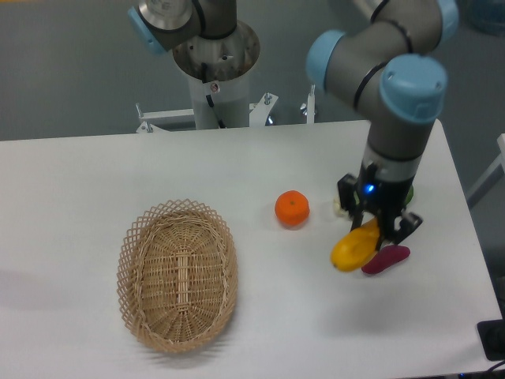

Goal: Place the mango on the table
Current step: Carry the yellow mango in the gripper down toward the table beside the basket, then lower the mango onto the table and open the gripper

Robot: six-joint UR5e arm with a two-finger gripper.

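The mango [353, 249] is a yellow-orange elongated fruit held tilted above the white table [237, 166], right of centre. Its upper right end reaches in under my gripper [379, 227]. The gripper hangs slightly tilted over that end, and its black fingers [407, 224] hold the mango. The fruit hangs in the gripper well above the tabletop, with a purple sweet potato [387, 258] on the table below.
A round orange [292, 208] sits left of the gripper. An oval wicker basket [177, 272] lies empty at the front left. A small pale object [338, 207] and something green [409, 194] sit partly hidden behind the gripper. The table's right edge is close.
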